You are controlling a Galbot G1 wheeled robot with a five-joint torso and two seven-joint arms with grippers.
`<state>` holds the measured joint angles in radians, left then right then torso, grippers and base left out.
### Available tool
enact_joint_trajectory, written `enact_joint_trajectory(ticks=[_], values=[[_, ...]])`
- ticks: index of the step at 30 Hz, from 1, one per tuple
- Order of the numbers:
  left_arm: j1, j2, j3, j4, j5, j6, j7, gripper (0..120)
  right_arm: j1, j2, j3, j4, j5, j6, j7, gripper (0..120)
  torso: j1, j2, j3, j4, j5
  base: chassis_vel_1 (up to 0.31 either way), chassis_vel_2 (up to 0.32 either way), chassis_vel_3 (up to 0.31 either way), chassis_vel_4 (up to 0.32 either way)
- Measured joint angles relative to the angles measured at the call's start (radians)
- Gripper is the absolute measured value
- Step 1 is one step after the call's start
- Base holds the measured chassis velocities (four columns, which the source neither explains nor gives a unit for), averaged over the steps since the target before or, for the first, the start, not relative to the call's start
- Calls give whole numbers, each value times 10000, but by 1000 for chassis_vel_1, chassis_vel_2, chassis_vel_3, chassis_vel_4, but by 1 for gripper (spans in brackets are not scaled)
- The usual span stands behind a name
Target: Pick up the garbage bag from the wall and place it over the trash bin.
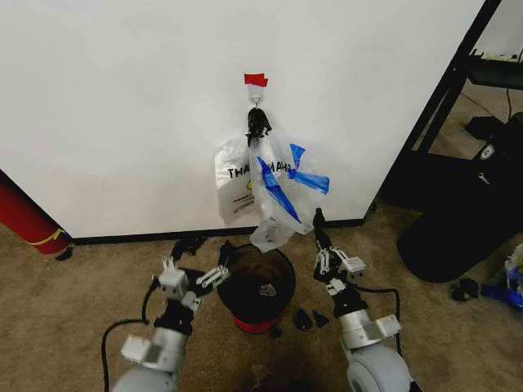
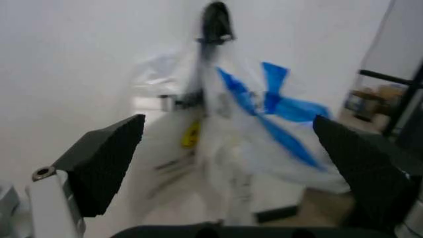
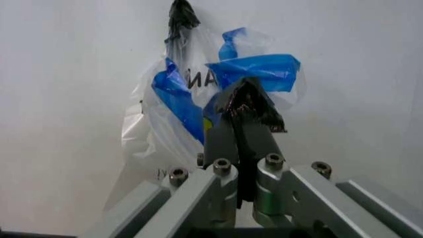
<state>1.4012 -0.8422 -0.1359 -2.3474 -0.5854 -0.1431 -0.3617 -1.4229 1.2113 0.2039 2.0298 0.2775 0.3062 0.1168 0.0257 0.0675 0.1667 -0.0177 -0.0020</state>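
The garbage bag (image 1: 286, 189), thin clear plastic with blue strips, hangs from a metal hook (image 1: 256, 98) under red tape on the white wall (image 1: 122, 106), its black knotted top at the hook. Both wrist views face the garbage bag (image 2: 264, 134) (image 3: 178, 109). The black trash bin (image 1: 284, 273) with a red base stands on the carpet right under it. My left gripper (image 1: 206, 251) (image 2: 231, 163) is open at the bin's left rim, below the bag. My right gripper (image 1: 319, 222) (image 3: 246, 106) is shut with a thin black scrap in it, pointing up just right of the bag's lower end.
An opaque white bag with black lettering (image 1: 232, 184) hangs on the same hook, behind and left of the clear one. A red cylinder (image 1: 24, 216) leans at the left. A bulky black object (image 1: 466, 220) and a black shelf frame (image 1: 453, 77) stand at right. Black scraps (image 1: 309, 318) lie by the bin.
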Motion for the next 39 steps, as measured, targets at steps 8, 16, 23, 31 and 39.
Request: enact_joint_trajectory(ticks=[8, 16, 23, 31, 39], values=[[-5667, 1692, 2162, -659, -4921, 3680, -2089, 100, 25, 97, 124, -121, -747, -44, 238, 0, 1, 0, 1, -3, 4, 0, 0, 0, 0], [-10706, 852, 4595, 331, -9179, 5829, -5157, 100, 162, 451, 184, -205, -1111, -175, 326, 0, 1, 0, 0, 1, 6, 0, 0, 0, 0], [-11542, 132, 5079, 1173, -10507, 5526, -5768, 94, 103, 509, 257, -283, -1382, -73, 308, 0, 1, 0, -1, 4, 1, 0, 0, 0, 0], [-11624, -600, 5489, 1873, -10784, 5514, -6239, 73, 92, 539, 362, -287, -1452, -45, 283, 0, 0, 0, -1, 1, 2, 0, 0, 0, 0], [-11174, -1183, 5622, 2744, -9863, 5321, -6319, 70, -1, 512, 438, -187, -1420, -44, 255, 0, -1, 0, -1, 4, 0, 0, 0, 0, 0]])
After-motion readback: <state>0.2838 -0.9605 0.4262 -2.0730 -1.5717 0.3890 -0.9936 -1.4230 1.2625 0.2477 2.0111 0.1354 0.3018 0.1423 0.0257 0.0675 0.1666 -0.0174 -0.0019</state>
